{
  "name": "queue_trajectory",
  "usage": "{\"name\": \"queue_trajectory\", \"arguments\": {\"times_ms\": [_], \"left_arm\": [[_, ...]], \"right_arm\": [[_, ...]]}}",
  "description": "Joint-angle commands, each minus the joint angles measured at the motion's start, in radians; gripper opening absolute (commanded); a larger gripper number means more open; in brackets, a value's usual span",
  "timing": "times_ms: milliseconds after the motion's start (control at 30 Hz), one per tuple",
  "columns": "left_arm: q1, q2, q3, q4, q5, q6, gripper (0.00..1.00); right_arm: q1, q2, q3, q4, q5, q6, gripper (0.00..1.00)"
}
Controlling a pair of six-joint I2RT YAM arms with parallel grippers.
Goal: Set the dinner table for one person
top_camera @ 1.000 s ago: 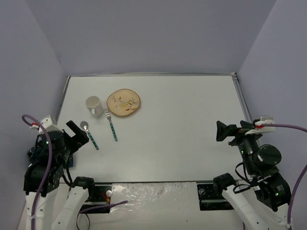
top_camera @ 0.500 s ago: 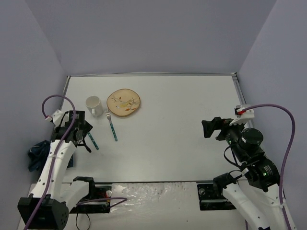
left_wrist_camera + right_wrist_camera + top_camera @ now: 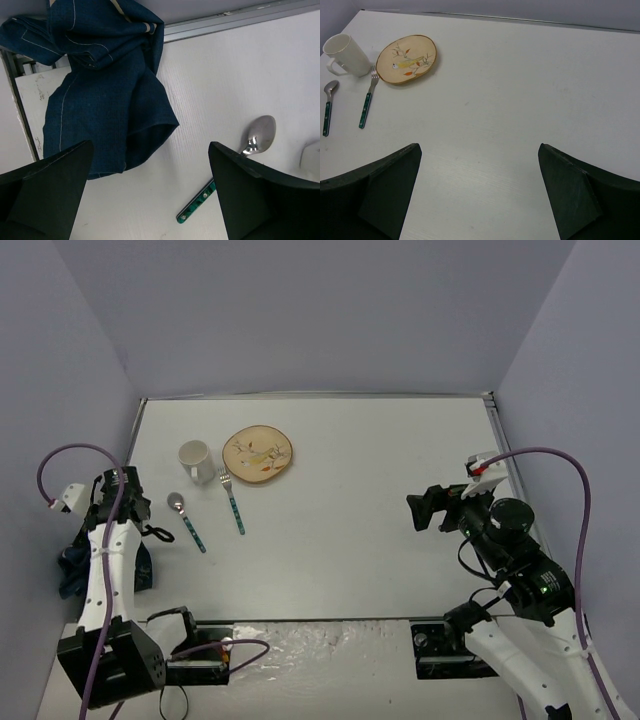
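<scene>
The left gripper has swung away from the spoon to the left rim of the dinner table. It hangs with jaws spread and empty above the crumpled navy cloth draped over that rim, so fetching the cloth is probably the step in hand. The right gripper has advanced over bare tabletop, likewise spread and empty. Plate, mug, fork and spoon crowd the far-left area and may obstruct laying the cloth there.
</scene>
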State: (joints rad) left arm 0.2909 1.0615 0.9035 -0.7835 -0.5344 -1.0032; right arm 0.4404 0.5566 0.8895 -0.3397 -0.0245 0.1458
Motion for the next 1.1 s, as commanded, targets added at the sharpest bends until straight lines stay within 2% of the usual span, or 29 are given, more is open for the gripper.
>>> {"name": "queue_trajectory", "arguments": {"times_ms": [0, 300, 933, 1000, 1067], "left_arm": [[0.046, 0.055, 0.014, 0.05, -0.061, 0.053, 0.97], [0.05, 0.244, 0.051, 0.102, -0.048, 0.177, 0.97], [0.05, 0.41, -0.037, 0.166, -0.039, 0.164, 0.97], [0.05, 0.422, -0.041, 0.175, -0.039, 0.164, 0.94], [0.051, 0.433, -0.036, 0.172, -0.042, 0.166, 0.85]], "right_arm": [[0.008, 0.005, -0.015, 0.096, -0.008, -0.033, 1.0], [0.006, 0.005, -0.032, 0.11, -0.031, -0.04, 1.0], [0.008, -0.004, -0.047, 0.114, -0.066, -0.057, 1.0], [0.008, -0.007, -0.049, 0.115, -0.07, -0.059, 1.0], [0.008, -0.012, -0.051, 0.114, -0.076, -0.063, 1.0]]}}
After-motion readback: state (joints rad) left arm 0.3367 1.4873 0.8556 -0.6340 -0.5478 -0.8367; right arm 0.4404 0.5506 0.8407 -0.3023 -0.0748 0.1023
